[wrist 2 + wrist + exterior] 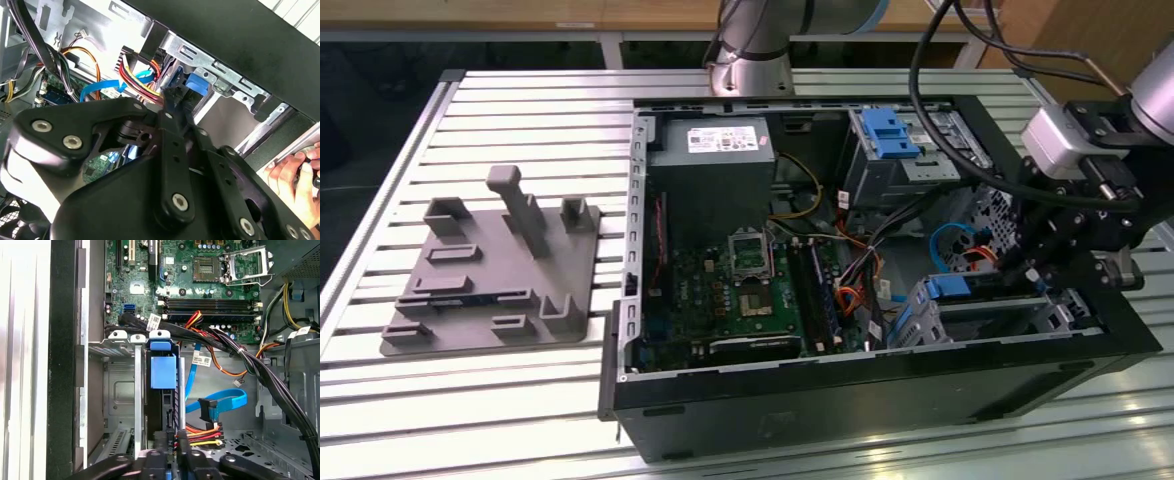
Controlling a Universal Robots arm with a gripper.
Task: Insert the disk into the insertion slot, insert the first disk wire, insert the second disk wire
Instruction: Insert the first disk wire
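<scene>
Step in hand: 1 of 3 by my reading, seating the disk (163,371) in the insertion slot (120,390); neither wire looks plugged in.
Disk: edge-on inside the slot, its blue carrier between the grey cage walls, in the corner of the computer case (854,400) at the exterior view's right.
Gripper (170,437): fingers drawn close together, seemingly pinching the disk's near end.
Wires: the blue flat wire (225,401) and the red-and-yellow wire bundle (202,436) lie loose just beside the gripper, connectors free.
Next move calls for: opening the fingers to let go of the disk in the slot, with both loose connectors kept clear of the disk's end.
Bystander: a person's hand (292,175) outside the case wall, apart from the gripper.
</scene>
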